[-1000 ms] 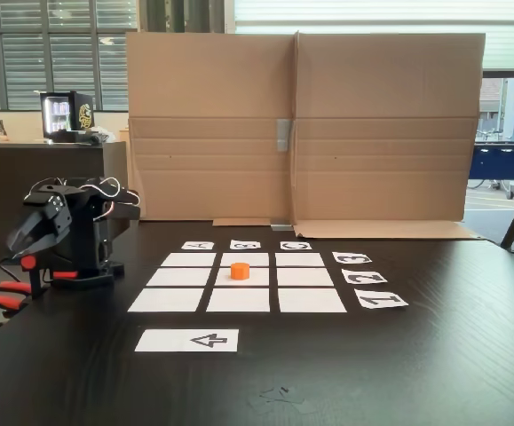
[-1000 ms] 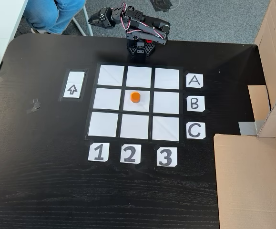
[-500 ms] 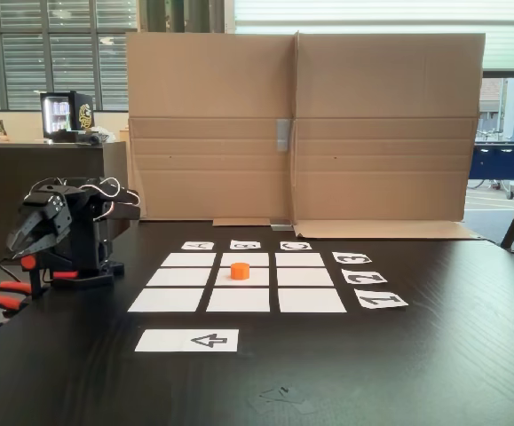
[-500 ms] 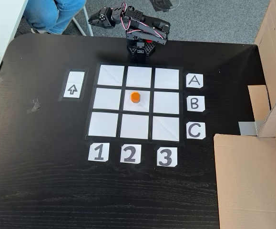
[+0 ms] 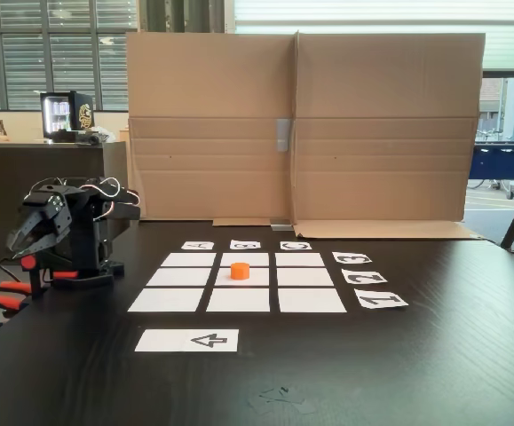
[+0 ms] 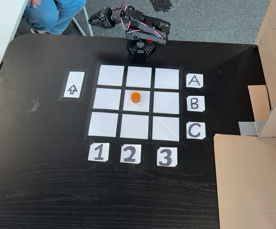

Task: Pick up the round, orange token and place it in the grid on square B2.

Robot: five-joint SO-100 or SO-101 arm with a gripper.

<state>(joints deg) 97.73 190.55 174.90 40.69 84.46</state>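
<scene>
The orange token point(image 6: 135, 97) is sitting upright on square B2 point(image 6: 142, 104), dead centre of the grid point(image 6: 110, 123). The gripper point(image 5: 19, 240) is hanging folded back off the table point(image 6: 42, 181) edge, holding nothing (jaws looking nearly closed, can't tell for sure).

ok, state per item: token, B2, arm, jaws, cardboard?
token: upright, flat top up, resting on the centre square, free of the arm.
square B2: occupied by the token.
grid: the eight other squares bare.
arm: folded back at the table edge, away from the grid.
gripper: holds nothing; whether the jaws are open or shut, cannot tell.
cardboard screen: unfolded, standing upright along the table edge.
</scene>
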